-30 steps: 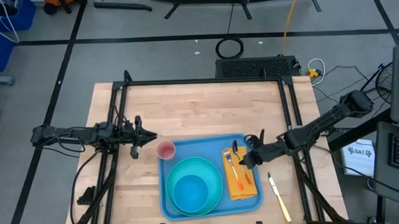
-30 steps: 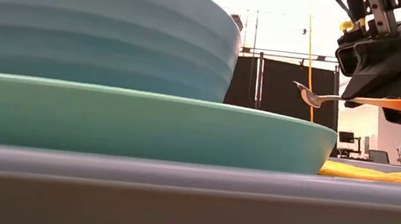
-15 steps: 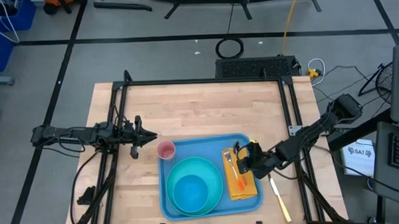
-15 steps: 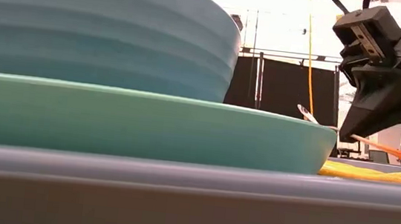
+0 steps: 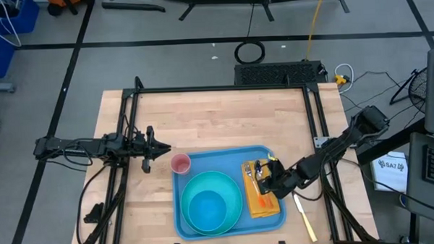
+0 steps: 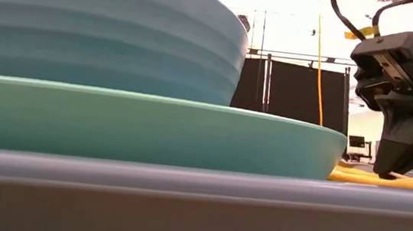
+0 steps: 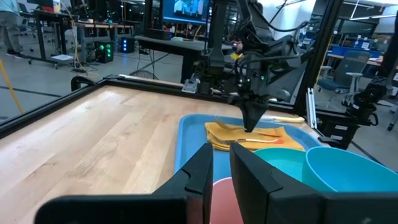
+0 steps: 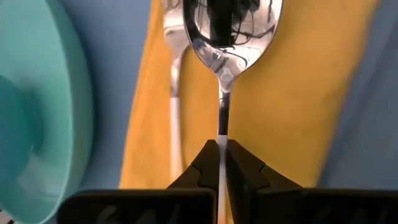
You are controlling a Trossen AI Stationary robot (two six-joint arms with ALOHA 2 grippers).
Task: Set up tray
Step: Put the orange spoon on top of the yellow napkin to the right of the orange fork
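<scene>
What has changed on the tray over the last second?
The right gripper came down, bringing the orange-handled metal spoon from the air onto the yellow-orange napkin beside the fork, jaws still shut on it. The left gripper, pink cup and turquoise bowl stayed put.

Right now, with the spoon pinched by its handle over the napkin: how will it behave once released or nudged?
The spoon looks like polished metal, so it is probably stiff and slippery. The right end effector holds only its thin handle, so it could pivot in the grip. Released onto the yellow napkin, the cloth likely damps sliding, though the rounded bowl may rock slightly.
</scene>
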